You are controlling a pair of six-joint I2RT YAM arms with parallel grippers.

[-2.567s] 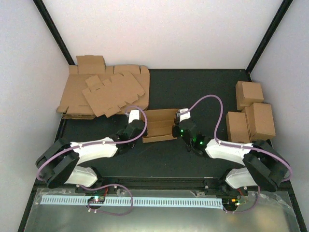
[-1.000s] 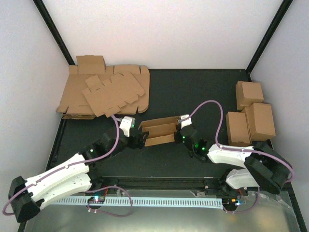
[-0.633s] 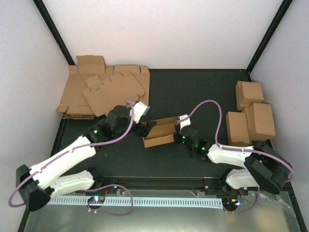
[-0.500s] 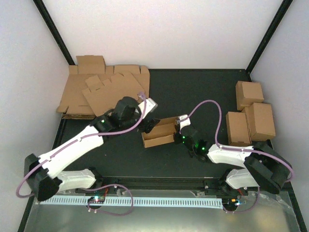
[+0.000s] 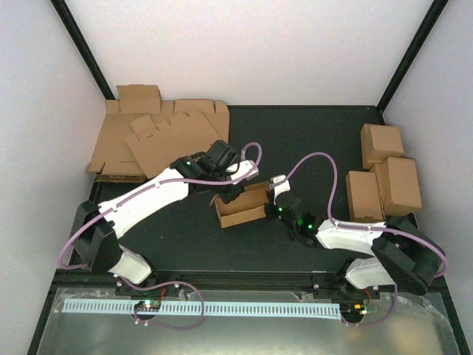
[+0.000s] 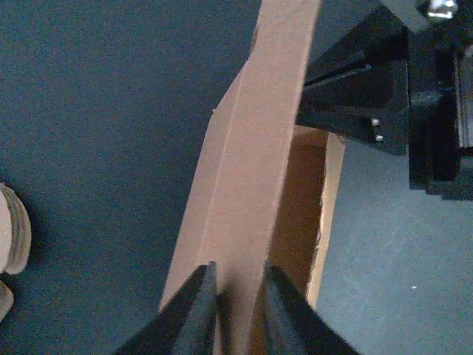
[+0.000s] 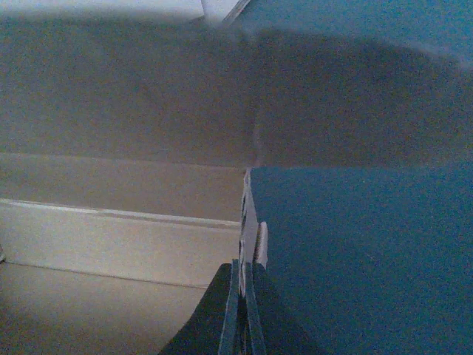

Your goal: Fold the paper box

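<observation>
The paper box (image 5: 247, 214), a brown cardboard trough with its walls up, lies at the middle of the black mat. My left gripper (image 5: 228, 194) comes down on its left rear corner. In the left wrist view the left gripper (image 6: 238, 299) has its jaws narrowed round the long folded wall of the paper box (image 6: 255, 170), cardboard filling the gap. My right gripper (image 5: 276, 201) is at the box's right end. In the right wrist view the right gripper (image 7: 244, 275) is shut on the thin edge of an end flap, with the inside of the paper box (image 7: 111, 237) to its left.
A heap of flat brown blanks (image 5: 159, 140) lies at the back left; its edge (image 6: 11, 229) shows in the left wrist view. Three folded boxes (image 5: 384, 174) stand at the right. The right gripper's black body (image 6: 414, 96) is close beyond the box wall.
My left arm has swung from the box's left side up and over it, and its jaws, shut before, are now slightly open and closing onto the long wall. The right gripper has kept its hold.
</observation>
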